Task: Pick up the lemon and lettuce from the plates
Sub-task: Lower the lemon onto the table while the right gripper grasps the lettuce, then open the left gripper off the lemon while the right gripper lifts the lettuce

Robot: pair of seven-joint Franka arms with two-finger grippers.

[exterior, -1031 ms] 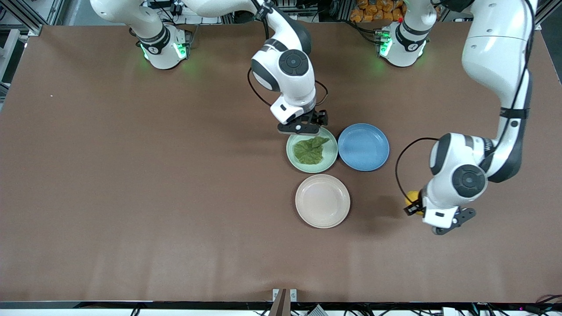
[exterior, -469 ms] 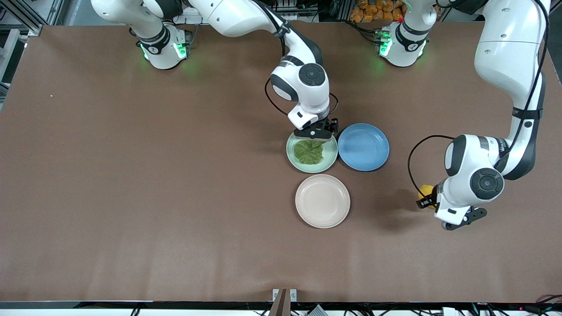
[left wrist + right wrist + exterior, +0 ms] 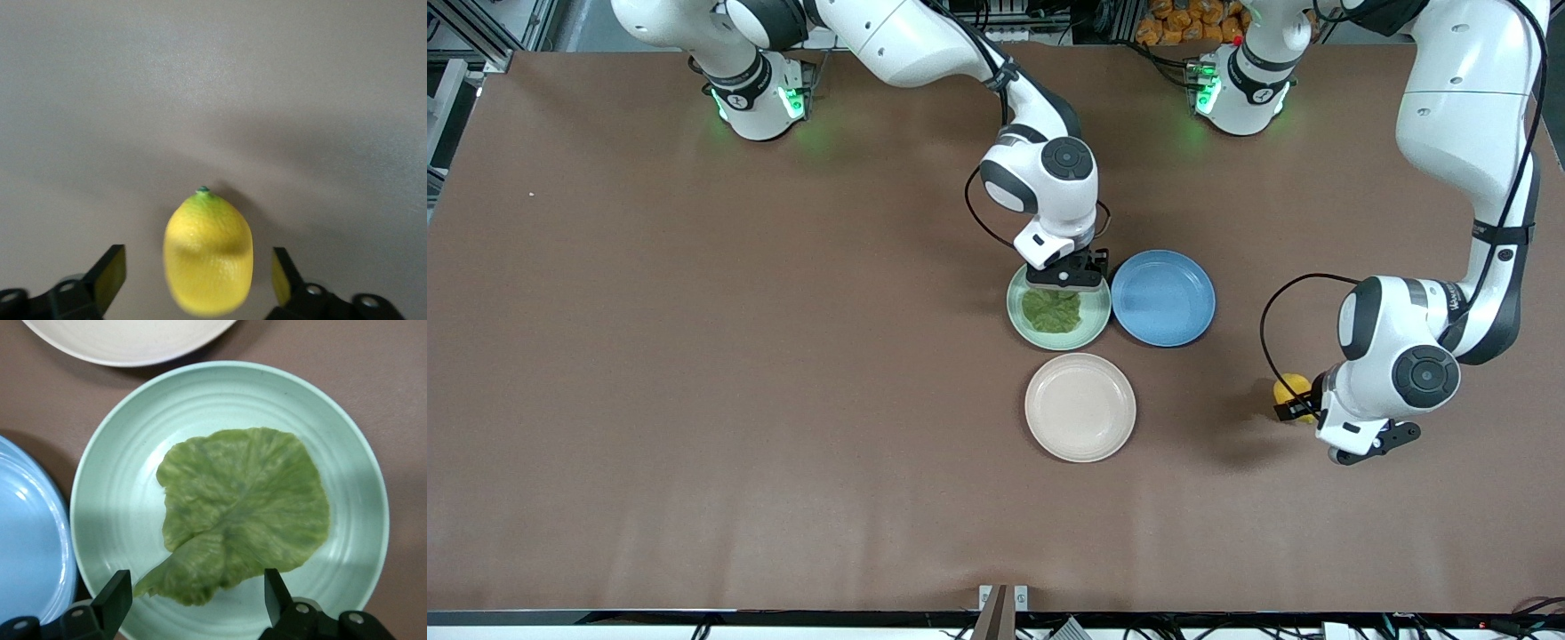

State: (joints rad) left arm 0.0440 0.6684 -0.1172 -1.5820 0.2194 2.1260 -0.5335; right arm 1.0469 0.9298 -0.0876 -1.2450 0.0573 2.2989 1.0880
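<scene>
The yellow lemon [image 3: 1289, 388] lies on the brown table toward the left arm's end, off the plates. My left gripper [image 3: 1296, 402] is down around it. In the left wrist view the lemon [image 3: 208, 253] sits between the open fingers [image 3: 110, 275] with a gap on each side. The green lettuce [image 3: 1052, 311] lies on the mint plate [image 3: 1090, 329]. My right gripper [image 3: 1067, 276] is open, low over that plate's edge. In the right wrist view its fingers [image 3: 117, 597] straddle the stem end of the lettuce [image 3: 247, 507] on the mint plate [image 3: 100, 493]. The cream plate [image 3: 1080, 407] is bare.
A blue plate [image 3: 1163, 298] lies beside the mint plate, toward the left arm's end, and shows in the right wrist view [image 3: 27, 540]. The cream plate's rim [image 3: 127, 337] shows there too. The three plates sit close together mid-table.
My right gripper moved over the mint plate and came down at the lettuce's stem end. My left gripper and the lemon shifted toward the left arm's end of the table.
</scene>
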